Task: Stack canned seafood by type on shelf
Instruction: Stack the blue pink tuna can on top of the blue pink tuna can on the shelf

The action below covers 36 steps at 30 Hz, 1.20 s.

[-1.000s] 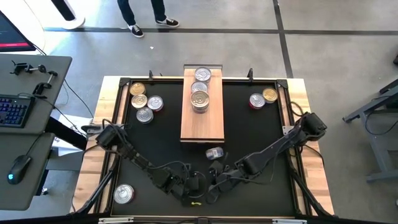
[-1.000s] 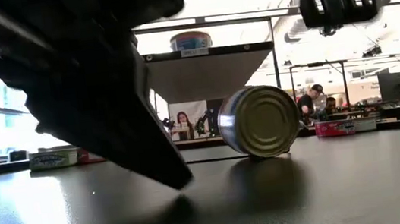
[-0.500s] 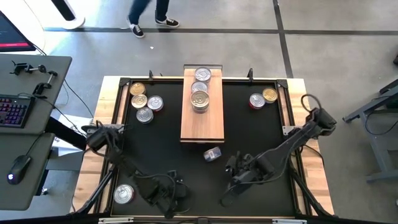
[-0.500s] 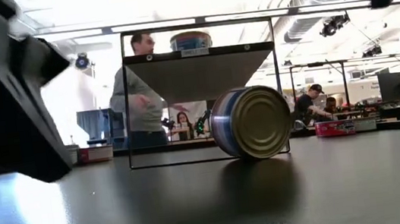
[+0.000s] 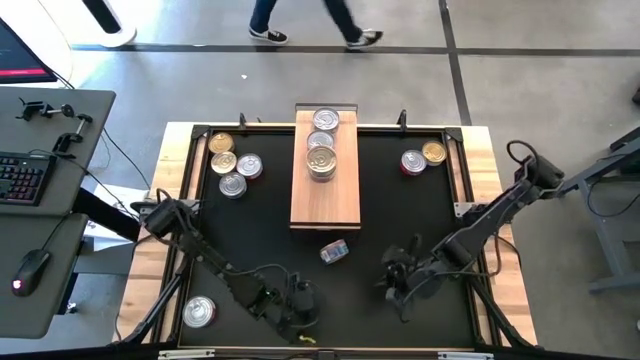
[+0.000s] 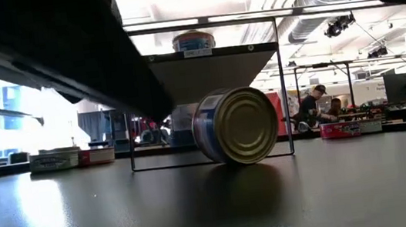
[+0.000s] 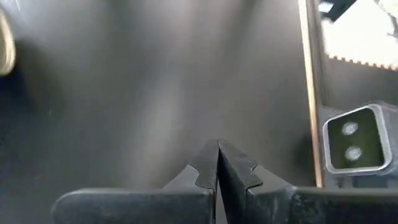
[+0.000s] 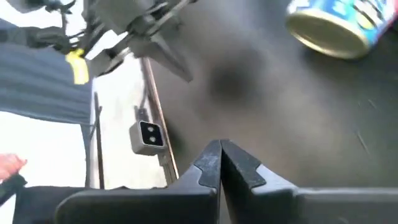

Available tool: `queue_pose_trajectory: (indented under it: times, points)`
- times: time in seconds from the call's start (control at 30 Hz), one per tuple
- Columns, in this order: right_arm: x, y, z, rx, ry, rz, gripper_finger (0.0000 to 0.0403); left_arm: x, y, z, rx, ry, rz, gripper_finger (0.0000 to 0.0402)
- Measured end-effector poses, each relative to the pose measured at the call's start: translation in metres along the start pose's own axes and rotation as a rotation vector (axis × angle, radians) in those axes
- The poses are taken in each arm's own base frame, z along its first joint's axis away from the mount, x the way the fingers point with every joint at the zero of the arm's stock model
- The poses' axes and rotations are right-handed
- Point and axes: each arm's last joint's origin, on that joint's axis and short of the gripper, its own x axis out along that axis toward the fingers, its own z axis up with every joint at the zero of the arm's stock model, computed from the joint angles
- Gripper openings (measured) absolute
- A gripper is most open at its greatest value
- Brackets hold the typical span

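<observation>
On my black surface [image 5: 400, 215] one blue-labelled can [image 5: 334, 251] lies on its side just off the near end of the shelf [image 5: 325, 205], which carries stacked cans [image 5: 322, 160]. Both my left tool [image 7: 217, 163] and right tool [image 8: 221, 160] are pinched closed, holding nothing, the left by the near edge, the right over the right part of the surface. A person's legs [image 5: 315, 20] cross the grey floor [image 5: 520, 60] beyond.

We see a light-wood shelf [image 5: 325, 190] with visible grain and a matt face, raised above a black mat [image 5: 260, 225] whose smooth surface gives a soft sheen in the low view. The tipped can [image 6: 235, 125] near us shows a glossy gold metal end with ringed ridges and a blue printed label. Cans on the shelf [image 5: 322, 150] carry bright silver metal lids. The table edge [image 5: 500, 230] is pale bare wood.
</observation>
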Motion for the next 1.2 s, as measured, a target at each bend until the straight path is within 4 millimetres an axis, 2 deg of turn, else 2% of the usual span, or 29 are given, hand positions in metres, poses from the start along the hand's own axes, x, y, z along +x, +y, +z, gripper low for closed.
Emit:
queue_pose_trajectory:
  times: [0.13, 0.33, 0.53, 0.77, 1.03, 1.2]
  points:
    - [0.005, -0.001, 0.004, -0.117, -0.032, 0.003, 0.0, -0.016, 0.007, 0.011, 0.017, 0.015, 0.025, 0.0]
    - [0.012, -0.001, 0.024, -0.313, -0.071, -0.029, 0.0, -0.042, 0.023, 0.033, 0.039, -0.058, 0.144, 0.0]
    - [0.035, -0.016, 0.043, -0.347, -0.125, -0.174, 0.0, -0.041, 0.035, 0.041, -0.024, -0.101, 0.222, 0.0]
    - [0.067, -0.029, 0.047, -0.428, -0.181, -0.278, 0.0, -0.037, 0.045, 0.048, -0.042, -0.137, 0.294, 0.0]
    - [0.087, -0.041, 0.045, -0.467, -0.265, -0.427, 0.0, -0.038, 0.045, 0.045, -0.043, -0.121, 0.292, 0.0]
    - [0.092, -0.045, 0.044, -0.47, -0.337, -0.511, 0.0, -0.039, 0.042, 0.044, -0.059, -0.124, 0.287, 0.0]
